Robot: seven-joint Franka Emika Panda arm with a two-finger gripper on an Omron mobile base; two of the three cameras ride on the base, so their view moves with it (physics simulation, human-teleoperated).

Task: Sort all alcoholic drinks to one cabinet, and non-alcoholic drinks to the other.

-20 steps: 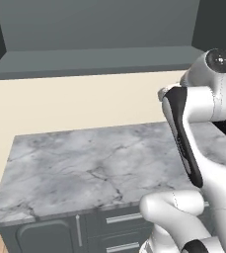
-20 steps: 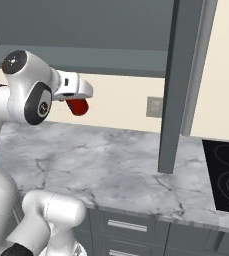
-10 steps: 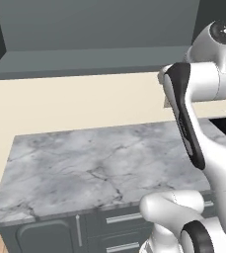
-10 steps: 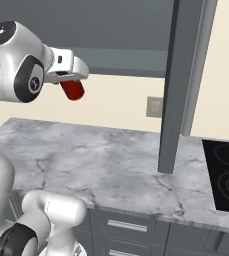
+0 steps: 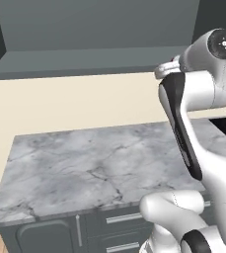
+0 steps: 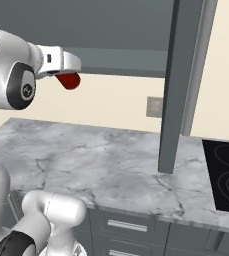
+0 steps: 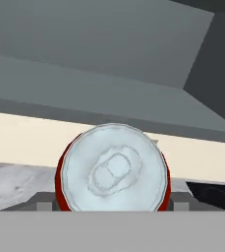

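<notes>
The red soda can (image 6: 69, 80) hangs tilted in the air above the left part of the counter, just under the front lip of the open overhead cabinet (image 6: 121, 60). My gripper (image 6: 61, 67) is shut on it. In the hand view the can's silver top (image 7: 113, 170) faces the camera, with the gripper (image 7: 113, 205) closed on its red sides. The cabinet's grey shelf floor (image 7: 94, 93) stretches above and ahead of it. In the left base view the same cabinet shelf (image 5: 85, 62) shows bare, and my own arm hides the can.
A grey marble counter (image 6: 101, 165) lies below, with grey drawers (image 5: 119, 217) under its front edge. The cabinet's open door (image 6: 178, 85) hangs down to the right of the can. A black stovetop (image 6: 228, 175) lies at the far right, and a wall outlet (image 6: 154, 106) sits behind.
The arm has lifted the red can upward and slightly left, from mid-wall height to just under the cabinet's lip. The grip on it is unchanged.
</notes>
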